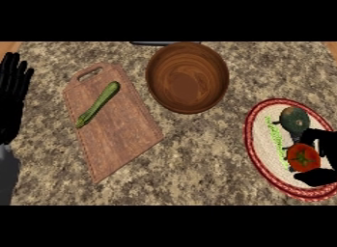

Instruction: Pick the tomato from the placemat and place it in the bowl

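The right hand (329, 157) curls round the tomato (303, 158) on the placemat (260, 154), at four o'clock from the bowl (187, 76) (a dark green vegetable (294, 120) beside it). The left hand (6, 96) rests open at nine o'clock.

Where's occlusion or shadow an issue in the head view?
Head view: right hand curls round the tomato, its fingers hiding part of the placemat; bowl interior evenly lit, faint shadow along its lower rim; no glare.
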Action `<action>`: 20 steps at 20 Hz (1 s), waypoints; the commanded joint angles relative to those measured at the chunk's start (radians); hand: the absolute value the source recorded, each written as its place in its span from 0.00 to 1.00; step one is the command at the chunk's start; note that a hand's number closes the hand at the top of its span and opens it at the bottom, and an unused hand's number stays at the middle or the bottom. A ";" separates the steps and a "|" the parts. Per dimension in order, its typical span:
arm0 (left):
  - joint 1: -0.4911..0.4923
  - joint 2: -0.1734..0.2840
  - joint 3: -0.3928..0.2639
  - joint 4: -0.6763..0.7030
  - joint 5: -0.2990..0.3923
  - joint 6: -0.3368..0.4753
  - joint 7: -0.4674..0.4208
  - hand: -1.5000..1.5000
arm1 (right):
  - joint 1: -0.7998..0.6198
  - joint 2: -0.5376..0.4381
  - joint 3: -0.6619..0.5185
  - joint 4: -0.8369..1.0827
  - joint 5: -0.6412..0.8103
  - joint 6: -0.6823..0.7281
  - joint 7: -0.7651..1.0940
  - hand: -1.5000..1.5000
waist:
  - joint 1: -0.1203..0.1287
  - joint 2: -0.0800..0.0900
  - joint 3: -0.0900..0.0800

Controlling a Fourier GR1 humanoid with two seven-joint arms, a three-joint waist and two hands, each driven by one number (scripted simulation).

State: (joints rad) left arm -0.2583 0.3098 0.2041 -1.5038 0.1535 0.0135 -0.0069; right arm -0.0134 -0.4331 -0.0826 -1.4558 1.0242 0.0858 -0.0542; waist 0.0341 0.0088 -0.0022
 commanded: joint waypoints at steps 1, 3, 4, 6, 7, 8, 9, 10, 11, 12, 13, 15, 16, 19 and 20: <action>-0.045 -0.018 -0.032 -0.010 -0.005 -0.001 0.003 0.50 | -0.151 -0.195 -0.041 0.155 -0.052 0.152 -0.165 1.00 | 0.059 0.027 0.007; -0.054 -0.024 -0.043 -0.006 -0.005 -0.013 -0.009 0.50 | -0.219 -0.237 -0.031 0.236 -0.050 0.187 -0.219 1.00 | 0.095 0.041 0.009; -0.076 -0.037 -0.057 -0.003 -0.011 0.002 0.011 0.50 | -0.258 -0.268 -0.039 0.268 -0.071 0.209 -0.271 1.00 | 0.087 0.039 0.010; -0.055 -0.029 -0.054 -0.002 -0.003 -0.019 0.000 0.50 | -0.336 -0.335 -0.072 0.352 -0.106 0.247 -0.359 1.00 | 0.095 0.031 0.008; -0.069 -0.028 -0.047 0.018 -0.009 -0.009 -0.007 0.50 | -0.373 -0.330 -0.072 0.402 -0.096 0.215 -0.380 1.00 | 0.098 0.039 0.010; -0.062 -0.031 -0.049 0.011 -0.006 -0.014 -0.011 0.50 | -0.396 -0.354 -0.081 0.452 -0.092 0.194 -0.424 1.00 | 0.093 0.034 0.010; -0.066 -0.038 -0.055 0.016 -0.014 -0.006 -0.010 0.50 | -0.423 -0.391 -0.102 0.485 -0.093 0.181 -0.455 1.00 | 0.084 0.034 0.010; -0.081 -0.016 -0.044 0.019 -0.004 -0.018 0.010 0.50 | -0.482 -0.397 -0.120 0.520 -0.100 0.173 -0.459 1.00 | 0.087 0.031 0.010; -0.112 -0.009 -0.034 0.022 -0.007 -0.004 0.020 0.50 | -0.506 -0.391 -0.123 0.564 -0.099 0.156 -0.474 1.00 | 0.089 0.035 0.011; -0.084 -0.035 -0.054 0.024 -0.010 -0.008 0.002 0.50 | -0.546 -0.424 -0.140 0.599 -0.110 0.170 -0.506 1.00 | 0.085 0.031 0.009; -0.078 -0.041 -0.050 0.017 -0.016 0.011 0.008 0.50 | -0.586 -0.403 -0.138 0.641 -0.112 0.142 -0.530 1.00 | 0.074 0.023 0.008; -0.079 -0.036 -0.048 0.016 -0.010 0.000 0.006 0.50 | -0.652 -0.431 -0.152 0.702 -0.129 0.158 -0.594 1.00 | 0.078 0.023 0.008; -0.088 -0.032 -0.047 0.036 -0.016 0.002 0.005 0.50 | -0.660 -0.449 -0.148 0.727 -0.151 0.191 -0.684 1.00 | 0.057 0.021 0.007; -0.079 -0.013 -0.012 0.057 0.000 -0.007 -0.011 0.50 | -0.766 -0.473 -0.192 0.784 -0.213 0.253 -0.770 1.00 | 0.053 0.018 0.006; -0.092 -0.005 -0.023 0.048 0.009 -0.027 0.011 0.50 | -0.833 -0.459 -0.166 0.804 -0.182 0.242 -0.741 1.00 | 0.071 0.020 0.006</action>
State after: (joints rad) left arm -0.3425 0.2918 0.1708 -1.4671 0.1478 0.0041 -0.0036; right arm -0.7056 -0.8736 -0.2403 -0.7373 0.8601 0.2995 -0.7218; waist 0.1021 0.0313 0.0049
